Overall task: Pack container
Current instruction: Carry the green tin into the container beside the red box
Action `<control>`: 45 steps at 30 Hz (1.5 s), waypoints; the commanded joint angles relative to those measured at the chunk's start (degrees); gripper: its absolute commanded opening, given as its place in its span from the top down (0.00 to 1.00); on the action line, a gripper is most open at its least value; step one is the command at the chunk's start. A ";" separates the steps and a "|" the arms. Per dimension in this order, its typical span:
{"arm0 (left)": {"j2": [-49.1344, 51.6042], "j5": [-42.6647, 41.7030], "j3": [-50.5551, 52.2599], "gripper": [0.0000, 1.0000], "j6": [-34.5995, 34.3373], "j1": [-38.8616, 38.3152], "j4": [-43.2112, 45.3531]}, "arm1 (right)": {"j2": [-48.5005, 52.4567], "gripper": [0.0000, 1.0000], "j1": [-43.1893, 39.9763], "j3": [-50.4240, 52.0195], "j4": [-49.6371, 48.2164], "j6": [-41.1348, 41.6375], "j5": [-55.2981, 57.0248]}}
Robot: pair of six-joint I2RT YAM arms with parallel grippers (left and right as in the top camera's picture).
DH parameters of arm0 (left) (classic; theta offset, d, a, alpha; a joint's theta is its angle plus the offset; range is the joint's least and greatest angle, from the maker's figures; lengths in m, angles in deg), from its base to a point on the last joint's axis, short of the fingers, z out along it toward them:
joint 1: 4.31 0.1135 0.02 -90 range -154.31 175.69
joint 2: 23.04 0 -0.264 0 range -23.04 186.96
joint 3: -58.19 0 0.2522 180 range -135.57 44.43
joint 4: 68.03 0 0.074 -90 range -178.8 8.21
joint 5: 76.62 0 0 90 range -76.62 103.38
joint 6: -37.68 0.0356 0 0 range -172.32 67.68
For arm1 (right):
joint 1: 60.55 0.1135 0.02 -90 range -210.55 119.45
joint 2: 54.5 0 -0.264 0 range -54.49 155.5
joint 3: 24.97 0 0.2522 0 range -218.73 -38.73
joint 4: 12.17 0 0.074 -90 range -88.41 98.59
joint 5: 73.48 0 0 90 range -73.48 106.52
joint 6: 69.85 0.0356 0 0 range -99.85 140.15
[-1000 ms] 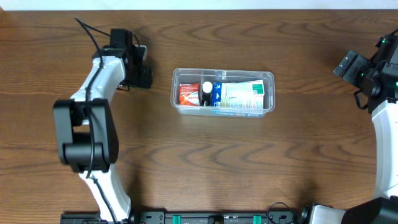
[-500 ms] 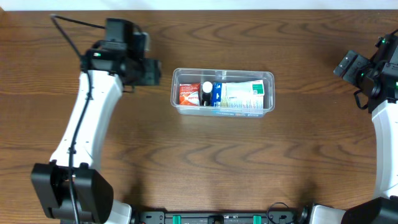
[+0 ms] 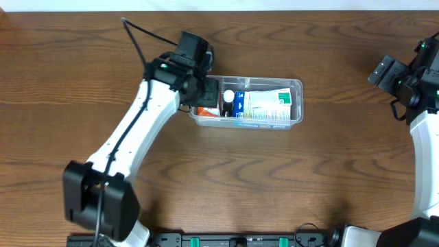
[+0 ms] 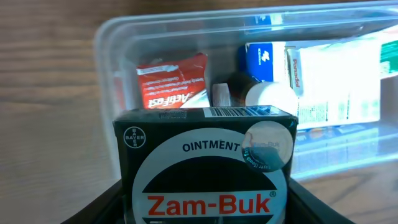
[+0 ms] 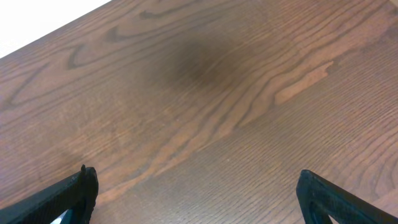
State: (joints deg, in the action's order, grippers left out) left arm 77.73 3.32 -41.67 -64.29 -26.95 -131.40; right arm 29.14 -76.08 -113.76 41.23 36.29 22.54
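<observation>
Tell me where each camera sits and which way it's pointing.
Overhead: above the table, looking straight down at the container; left arm reaches over it, right arm sits at the edge.
Left wrist: on the left arm, looking past the left pincer, shut on a Zam-Buk box, into the container.
Right wrist: on the right arm, facing the table, framed by the open right pincer.
Shared: overhead and left wrist both show the container and its contents.
</observation>
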 commanded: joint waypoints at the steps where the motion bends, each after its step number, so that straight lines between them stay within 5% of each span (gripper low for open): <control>1: 2.97 0.90 -0.37 0.40 -2.40 -0.63 0.92 | -0.04 0.01 -0.37 -0.24 0.04 0.76 0.17; 21: 6.73 3.30 -0.37 0.39 -3.39 -0.85 3.45 | -0.04 0.01 -0.37 -0.24 0.04 0.76 0.17; 28: 6.73 3.30 -0.37 0.27 -3.39 -0.85 3.43 | -0.04 0.01 -0.37 -0.24 0.04 0.76 0.17; 45: 3.48 3.52 -0.74 0.14 -3.34 -0.04 1.18 | -0.04 0.01 -0.37 -0.24 0.04 0.76 0.17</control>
State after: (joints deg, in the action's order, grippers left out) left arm 83.66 6.09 -41.67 -67.54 -27.65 -129.43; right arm 29.14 -76.08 -113.76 41.23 36.29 22.54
